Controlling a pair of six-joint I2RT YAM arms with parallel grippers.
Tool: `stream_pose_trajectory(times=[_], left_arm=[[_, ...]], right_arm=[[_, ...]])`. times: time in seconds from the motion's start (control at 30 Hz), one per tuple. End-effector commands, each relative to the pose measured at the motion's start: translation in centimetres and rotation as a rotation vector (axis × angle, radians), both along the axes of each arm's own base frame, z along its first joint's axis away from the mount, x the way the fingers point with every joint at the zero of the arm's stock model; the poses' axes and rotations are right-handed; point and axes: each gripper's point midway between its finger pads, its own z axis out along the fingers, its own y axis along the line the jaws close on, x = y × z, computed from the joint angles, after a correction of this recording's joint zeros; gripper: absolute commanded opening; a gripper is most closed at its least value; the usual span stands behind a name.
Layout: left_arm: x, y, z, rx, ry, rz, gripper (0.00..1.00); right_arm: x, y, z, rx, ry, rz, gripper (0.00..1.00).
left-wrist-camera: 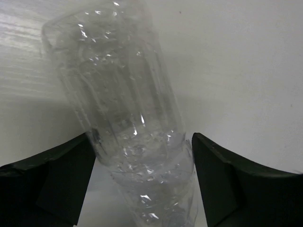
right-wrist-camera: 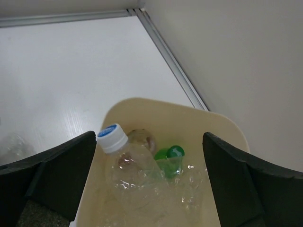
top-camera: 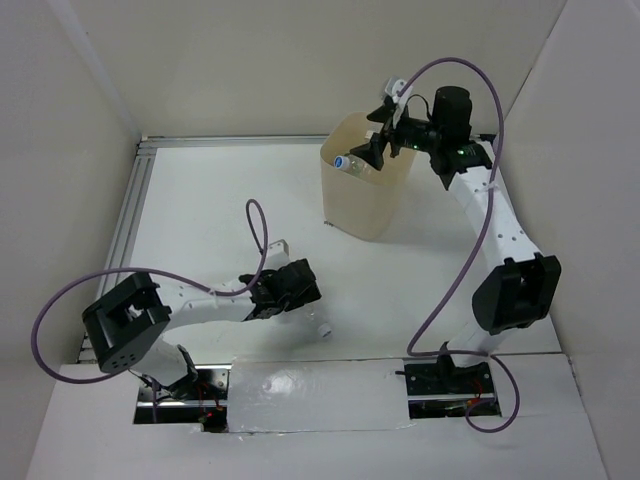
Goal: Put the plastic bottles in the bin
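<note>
A clear plastic bottle (left-wrist-camera: pixel 128 118) lies on the white table between the fingers of my left gripper (left-wrist-camera: pixel 142 184), which is open around it. In the top view that gripper (top-camera: pixel 308 298) sits low at mid-table and hides most of the bottle. My right gripper (right-wrist-camera: pixel 149 179) hangs open over the cream bin (right-wrist-camera: pixel 156 111). Between its spread fingers, inside the bin, rests a clear bottle with a white and blue cap (right-wrist-camera: pixel 132 170). A green bottle (right-wrist-camera: pixel 170 161) and other clear ones lie beside it. In the top view the bin (top-camera: pixel 365 205) stands at the back right under the right gripper (top-camera: pixel 378 145).
Beige walls close in the table on the left, back and right. A metal rail (top-camera: pixel 135 220) runs along the left and back edges. A glossy clear patch (top-camera: pixel 285 385) lies at the near edge between the arm bases.
</note>
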Motion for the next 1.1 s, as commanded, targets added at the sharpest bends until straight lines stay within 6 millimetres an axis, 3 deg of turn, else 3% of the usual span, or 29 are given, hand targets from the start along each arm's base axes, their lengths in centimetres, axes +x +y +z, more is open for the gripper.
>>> stream_pose_trajectory(times=[0.0,0.07,0.1,0.17,0.2,0.23,0.27,0.3,0.33,0.4,0.43,0.47,0.5,0.53,0.6,0.63,0.67,0.7,0.73,0.8,0.83,0.87,0.9,0.93,0.97,1.0,1.03,1.07], left_arm=[[0.9,-1.0,-0.3,0.032,-0.005,0.013,0.89],[1.2,-1.3,-0.5,0.053,-0.004,-0.003,0.79],[1.6,-1.8,0.2,0.036,-0.015,-0.003,0.64],[1.4,-1.7,0.3,0.076,-0.021,-0.034,0.46],[1.3,-1.8,2.0,0.083,-0.054,-0.058,0.33],[1.6,-2.2,3.4,0.052,-0.076,-0.057,0.28],[1.7,-2.4,4.8,0.073,-0.123,-0.099,0.24],[2.3,-2.8,7.3,0.056,-0.168,-0.109,0.22],[2.2,-3.2,10.4,0.014,-0.228,-0.124,0.20],[3.1,-4.0,15.7,-0.026,-0.347,-0.170,0.19],[3.7,-4.8,18.8,-0.090,-0.431,-0.179,0.19],[4.1,-5.2,21.4,-0.121,-0.502,-0.195,0.19],[4.5,-5.8,24.9,-0.142,-0.593,-0.230,0.19],[5.0,-6.6,28.4,-0.203,-0.684,-0.237,0.19],[6.9,-7.8,33.2,-0.201,-0.792,-0.254,0.20],[7.8,-8.3,34.6,-0.202,-0.826,-0.262,0.22],[8.9,-8.8,36.7,-0.219,-0.881,-0.244,0.23],[10.4,-9.0,37.8,-0.203,-0.920,-0.254,0.23],[12.1,-10.3,39.7,-0.219,-0.960,-0.244,0.26],[15.1,-10.4,42.0,-0.216,-1.026,-0.183,0.27],[15.9,-10.2,45.4,-0.257,-1.080,-0.147,0.27],[18.4,-11.5,43.7,-0.228,-1.063,-0.126,0.32],[19.7,-11.7,43.9,-0.226,-1.074,-0.095,0.33],[20.9,-10.8,46.5,-0.229,-1.128,-0.025,0.33],[21.7,-11.3,46.3,-0.209,-1.134,-0.012,0.33],[24.3,-12.3,43.4,-0.147,-1.114,0.006,0.37],[24.8,-12.2,44.9,-0.132,-1.159,0.025,0.41],[25.5,-12.7,44.0,-0.093,-1.161,0.023,0.43]], right_arm=[[-3.6,-0.1,7.6,0.107,-0.078,0.032,1.00],[-4.6,-1.1,8.7,0.132,-0.071,0.015,1.00],[-4.6,-2.0,8.5,0.136,-0.056,-0.007,1.00],[-5.7,-3.9,9.0,0.142,-0.061,-0.038,1.00],[-6.4,-5.3,8.7,0.140,-0.043,-0.068,1.00],[-6.4,-5.3,7.7,0.137,-0.007,-0.071,1.00],[-7.1,-7.1,8.1,0.124,-0.028,-0.107,0.97],[-7.6,-8.2,7.8,0.118,-0.020,-0.127,0.94],[-8.0,-9.4,6.1,0.118,0.033,-0.164,0.89],[-9.5,-12.1,5.7,0.085,0.002,-0.225,0.72],[-10.2,-12.9,4.2,0.066,0.040,-0.248,0.51],[-10.6,-13.6,1.6,0.050,0.085,-0.267,0.41],[-11.5,-14.4,0.9,0.007,0.046,-0.284,0.33],[-12.4,-14.6,-2.6,-0.009,0.127,-0.284,0.27],[-13.8,-14.8,-5.1,-0.081,0.114,-0.282,0.26],[-14.9,-14.6,-7.1,-0.098,0.166,-0.267,0.29],[-15.8,-14.4,-9.5,-0.111,0.214,-0.251,0.46],[-16.3,-14.3,-10.7,-0.130,0.222,-0.237,0.56],[-17.4,-14.1,-12.1,-0.140,0.266,-0.221,0.62],[-18.3,-13.9,-14.5,-0.153,0.312,-0.199,0.77],[-18.8,-13.8,-15.0,-0.156,0.320,-0.195,0.77],[-19.4,-13.7,-16.2,-0.159,0.353,-0.183,0.78],[-19.5,-13.7,-16.6,-0.165,0.352,-0.178,0.78],[-19.8,-13.6,-16.7,-0.156,0.364,-0.183,0.80],[-19.8,-13.6,-16.8,-0.158,0.354,-0.184,0.80],[-19.8,-13.6,-16.8,-0.158,0.354,-0.184,0.80],[-20.0,-13.4,-16.4,-0.150,0.341,-0.176,0.81],[-20.1,-13.3,-16.8,-0.148,0.351,-0.175,0.83]])
